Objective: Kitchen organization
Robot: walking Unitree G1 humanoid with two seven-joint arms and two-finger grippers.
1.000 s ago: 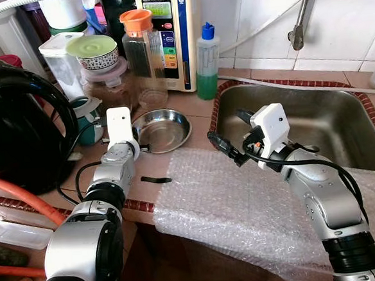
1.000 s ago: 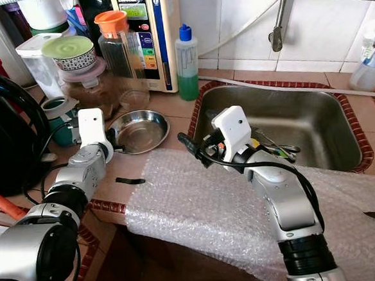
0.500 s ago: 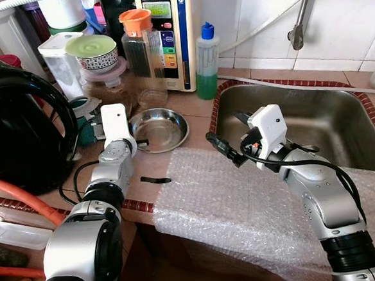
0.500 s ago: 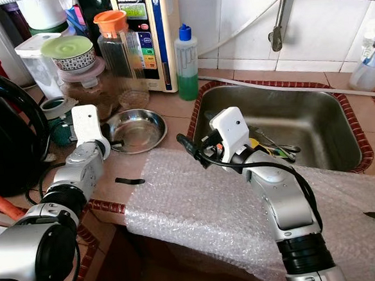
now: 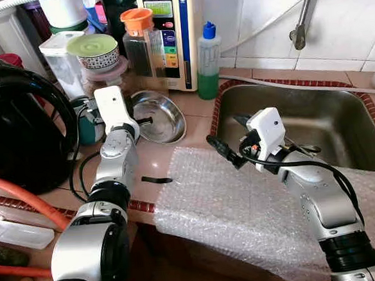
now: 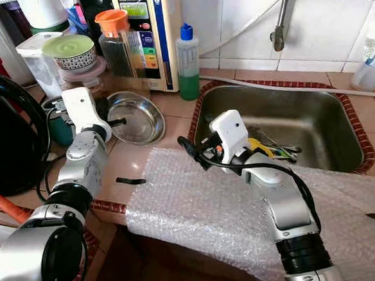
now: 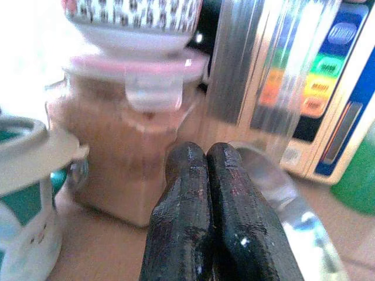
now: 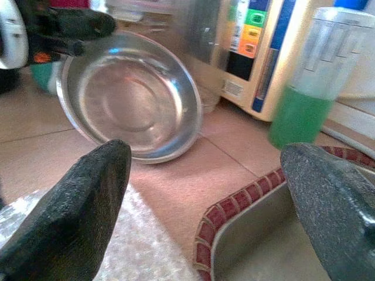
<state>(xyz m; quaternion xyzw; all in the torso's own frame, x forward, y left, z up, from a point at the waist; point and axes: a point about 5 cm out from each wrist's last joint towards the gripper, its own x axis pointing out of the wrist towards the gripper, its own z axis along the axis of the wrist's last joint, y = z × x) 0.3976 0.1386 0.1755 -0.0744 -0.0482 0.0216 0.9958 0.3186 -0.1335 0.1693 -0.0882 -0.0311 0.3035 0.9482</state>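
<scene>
We see the left gripper clenched on the rim of a steel bowl, its two black fingers pressed together in the left wrist view with the shiny rim running just past them. The bowl is tilted, its left edge lifted at the gripper while its near right side stays low on the tiled bench, close in front of a clear jar with an orange lid and a cream appliance with coloured buttons.

Behind the left arm stands a jar of brown powder with a pink lid, and a patterned bowl with a green cover sits on top of it. A teal and white cup is just beside that jar. A large black kettle-like vessel takes up the bench's left end.

The right gripper hangs released, fingers spread wide, above the corner where the sink meets a sheet of bubble wrap laid over the bench edge. In the right wrist view, the steel bowl shows between its two fingers. A bottle of green liquid with a blue cap stands by the sink's far-left corner. Utensils lie in the sink, partly hidden by the right arm. A small black strip lies on the bench beside the wrap.
</scene>
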